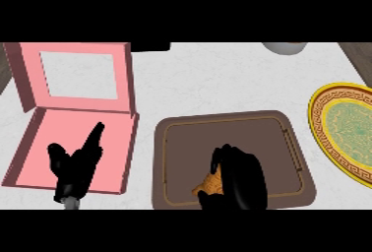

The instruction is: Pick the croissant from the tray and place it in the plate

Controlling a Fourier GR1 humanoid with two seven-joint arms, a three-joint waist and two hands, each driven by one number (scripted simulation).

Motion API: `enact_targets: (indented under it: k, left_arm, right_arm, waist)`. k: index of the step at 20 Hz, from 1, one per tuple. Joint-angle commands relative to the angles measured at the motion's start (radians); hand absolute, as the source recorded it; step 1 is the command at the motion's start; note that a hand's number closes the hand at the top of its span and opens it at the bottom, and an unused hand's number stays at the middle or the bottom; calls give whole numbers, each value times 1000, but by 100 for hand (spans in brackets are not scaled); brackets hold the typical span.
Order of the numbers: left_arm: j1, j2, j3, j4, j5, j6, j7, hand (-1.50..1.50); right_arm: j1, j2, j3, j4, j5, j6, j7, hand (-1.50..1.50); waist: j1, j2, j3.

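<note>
the right hand (238, 179) sits low over the brown tray (291, 147), its fingers (247, 165) curled down and around the croissant (209, 184). the croissant shows only as a golden, flaky patch just to the left of those fingers, near the tray's front edge; most of it is hidden under the black palm. whether it is lifted off the tray floor or resting on it cannot be told from this view.

the tray lies on the white marbled desk (210, 83), spreading out beyond and to the right of the curled fingers. well off to the right of them, at the picture's edge, is the plate (349, 123), yellow-rimmed with a green patterned centre, partly cut off by the frame.

the left hand (73, 165) rests over the pink box (44, 162), far to the left of the tray, its fingers relaxed with one pointing up and away; it holds nothing. the box lies open, its windowed lid folded back beyond the hand. a pale round object (285, 47) peeks in at the top edge.
</note>
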Motion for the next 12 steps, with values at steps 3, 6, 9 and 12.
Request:
enact_targets:
  k: [3, 6, 9, 12]
  left_arm:
    - [23, -18, -10, 27, 2, -3, 7, 0]
    - [-13, -9, 8, 41, 14, -22, 16, 0]
    - [12, -21, -11, -9, 4, -7, 39, 0]
    - [-38, -29, -2, 45, -3, -17, 18, 0]
  right_arm:
    - [148, -121, 99, -355, 177, -205, -49, 150]
    - [251, -162, 97, -489, 254, -275, -9, 150]
    - [348, -212, 46, -580, 281, -382, -14, 150]
    - [446, -245, -33, -583, 226, -546, -48, 150]
  waist:
    - [-14, 8, -7]
    - [-6, 15, -7]
    - [6, 16, -6]
    - [5, 21, -5]
